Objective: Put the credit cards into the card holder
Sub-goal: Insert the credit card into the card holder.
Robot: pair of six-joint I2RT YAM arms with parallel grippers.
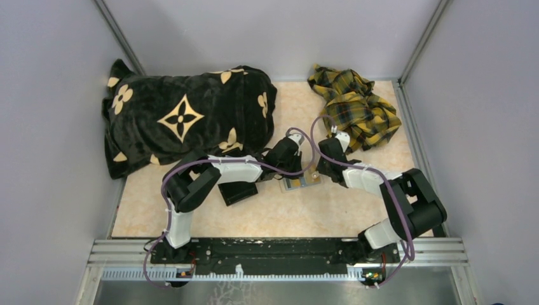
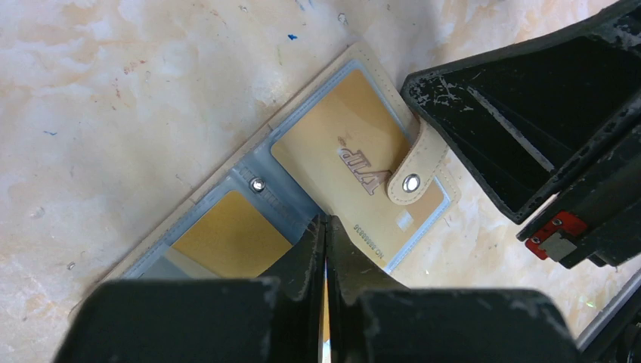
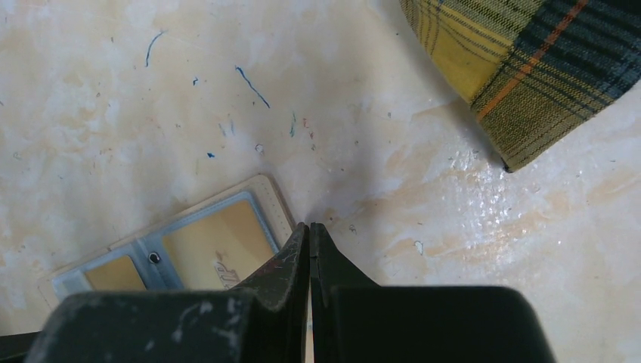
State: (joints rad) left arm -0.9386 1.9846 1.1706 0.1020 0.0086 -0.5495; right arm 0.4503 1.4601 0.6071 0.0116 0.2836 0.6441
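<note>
Seat the VIP card (image 2: 344, 144) squarely
Your left gripper (image 2: 326, 221) and right gripper (image 3: 310, 227) are both pinched shut, empty; nudge lightly with the left tips, keeping the card holder (image 2: 249, 170) from sliding

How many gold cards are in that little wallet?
2. The VIP card sits in the pocket under the snap tab; the second card in the pocket beside it. Others may be hidden.
</note>
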